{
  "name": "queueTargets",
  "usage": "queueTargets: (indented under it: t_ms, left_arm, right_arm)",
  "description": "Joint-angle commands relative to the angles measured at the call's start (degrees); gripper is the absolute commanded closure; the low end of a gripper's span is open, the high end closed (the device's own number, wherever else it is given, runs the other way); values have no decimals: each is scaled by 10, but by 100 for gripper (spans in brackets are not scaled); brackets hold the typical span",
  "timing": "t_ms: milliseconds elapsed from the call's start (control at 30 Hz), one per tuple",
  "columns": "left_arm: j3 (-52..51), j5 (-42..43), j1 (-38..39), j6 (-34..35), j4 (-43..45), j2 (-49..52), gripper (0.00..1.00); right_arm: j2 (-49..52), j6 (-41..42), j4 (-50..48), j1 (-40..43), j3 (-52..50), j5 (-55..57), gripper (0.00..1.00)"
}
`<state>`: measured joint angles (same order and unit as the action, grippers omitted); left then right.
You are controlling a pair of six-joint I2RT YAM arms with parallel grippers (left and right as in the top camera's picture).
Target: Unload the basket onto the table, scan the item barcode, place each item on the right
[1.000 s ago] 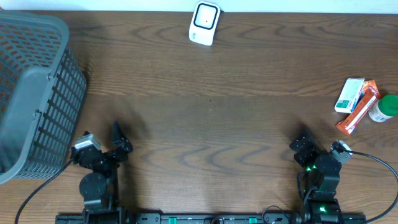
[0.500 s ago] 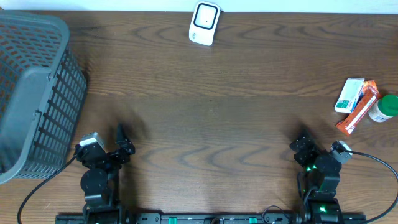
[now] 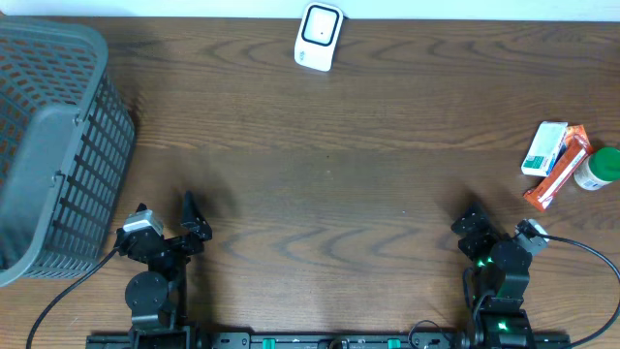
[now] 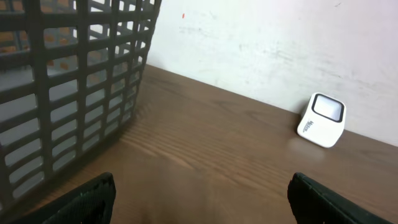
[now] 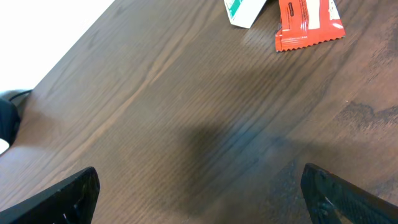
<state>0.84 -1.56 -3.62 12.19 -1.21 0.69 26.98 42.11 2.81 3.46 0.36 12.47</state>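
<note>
A white barcode scanner (image 3: 319, 36) stands at the table's far edge; the left wrist view shows this scanner (image 4: 321, 119) against the wall. At the right edge lie a white-and-green box (image 3: 544, 147), an orange-red packet (image 3: 560, 168) and a green-capped bottle (image 3: 598, 168). The right wrist view shows the box (image 5: 244, 9) and the packet (image 5: 308, 22) at its top. My left gripper (image 3: 182, 231) (image 4: 202, 205) is open and empty near the front left. My right gripper (image 3: 472, 231) (image 5: 202, 199) is open and empty near the front right, well short of the items.
A large grey mesh basket (image 3: 58, 145) fills the left side of the table, close beside the left arm; its wall (image 4: 74, 93) looms at the left of the left wrist view. Cables trail from both wrists outward to the sides.
The left arm's wrist shifted slightly to the right and stayed there. The right arm and all items stayed put.
</note>
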Motion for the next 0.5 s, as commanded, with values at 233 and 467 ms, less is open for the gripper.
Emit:
queueTargets:
  t_ms: [233,467]
  left_arm:
    - [-5,-5,3,-5,-30,-5,10]
    - [-5,-5,46,-5,-30,-6,10]
  right_arm:
    - [0,7,2,2,0,9,1]
    - [0,7,2,2,0,9,1]
